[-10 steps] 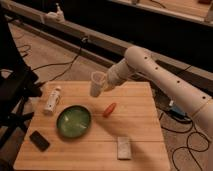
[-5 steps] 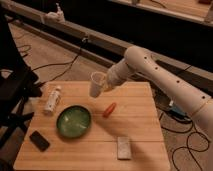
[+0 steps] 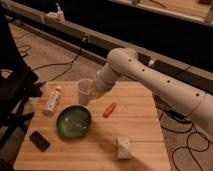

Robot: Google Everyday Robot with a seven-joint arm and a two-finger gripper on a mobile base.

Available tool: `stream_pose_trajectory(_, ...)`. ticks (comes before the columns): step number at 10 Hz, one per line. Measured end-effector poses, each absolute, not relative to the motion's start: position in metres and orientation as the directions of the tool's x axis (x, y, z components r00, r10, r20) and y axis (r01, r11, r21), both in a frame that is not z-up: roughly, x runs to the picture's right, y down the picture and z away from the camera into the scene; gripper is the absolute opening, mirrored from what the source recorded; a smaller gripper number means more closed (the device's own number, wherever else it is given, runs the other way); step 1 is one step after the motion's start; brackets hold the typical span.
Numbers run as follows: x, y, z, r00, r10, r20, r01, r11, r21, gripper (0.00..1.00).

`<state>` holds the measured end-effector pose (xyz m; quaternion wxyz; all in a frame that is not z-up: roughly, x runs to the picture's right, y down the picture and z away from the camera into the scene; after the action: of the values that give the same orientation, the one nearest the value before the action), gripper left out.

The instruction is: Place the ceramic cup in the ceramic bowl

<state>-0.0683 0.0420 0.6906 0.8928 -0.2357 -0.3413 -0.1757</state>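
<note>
While your gripper (image 3: 91, 91) stayed clamped on the cup (image 3: 84, 92), that small plain white cup hung tilted above the table (image 3: 135, 135), just beyond the glossy green bowl (image 3: 73, 121).

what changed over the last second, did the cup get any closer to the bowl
Yes. The gripper, shut on the small white ceramic cup, carried it slightly down and left toward the round green ceramic bowl; the cup is above the table beside the bowl's far rim, not over it yet. Nothing was let go. The bowl, white bottle, black phone and orange carrot-like piece stayed put.
</note>
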Motion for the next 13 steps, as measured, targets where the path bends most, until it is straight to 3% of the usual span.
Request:
stream_pose_trajectory(6,-0.118,0.103,0.707,0.630,-0.161,0.759,0.547,0.786,-0.288,0.00)
stream_pose_trajectory(11,-0.139,0.142,0.755,0.640,-0.162,0.751,0.578,0.746,-0.331,0.00)
stream_pose_trajectory(13,-0.142,0.142,0.770,0.652,-0.197,0.732,0.587,0.742,-0.323,0.06)
